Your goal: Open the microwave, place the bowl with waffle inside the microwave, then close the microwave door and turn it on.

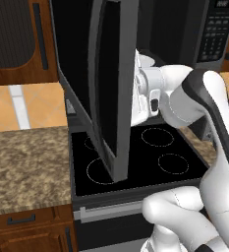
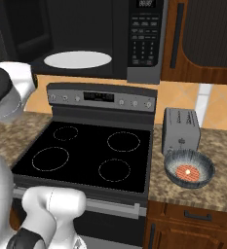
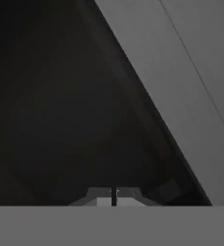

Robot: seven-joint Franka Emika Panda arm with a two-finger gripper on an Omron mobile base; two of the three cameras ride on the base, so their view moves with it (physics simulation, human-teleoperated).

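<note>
The microwave (image 2: 145,44) hangs above the stove with its cavity open and the white turntable plate (image 2: 77,59) showing. The microwave door (image 1: 111,88) is swung far out to the left, edge-on over the stove. My hand reaches in behind the door's inner face, and the door hides the fingers in the left base view. In the hand view my gripper (image 3: 113,198) is shut with nothing between the tips, close against the door's black glass and grey frame (image 3: 195,72). The bowl (image 2: 189,168) sits on the counter right of the stove with the waffle (image 2: 188,171) inside.
A grey toaster (image 2: 180,130) stands just behind the bowl. The black stove top (image 2: 85,151) lies under the open door. Granite counter (image 1: 22,167) runs left of the stove, and wooden cabinets (image 2: 202,39) flank the microwave.
</note>
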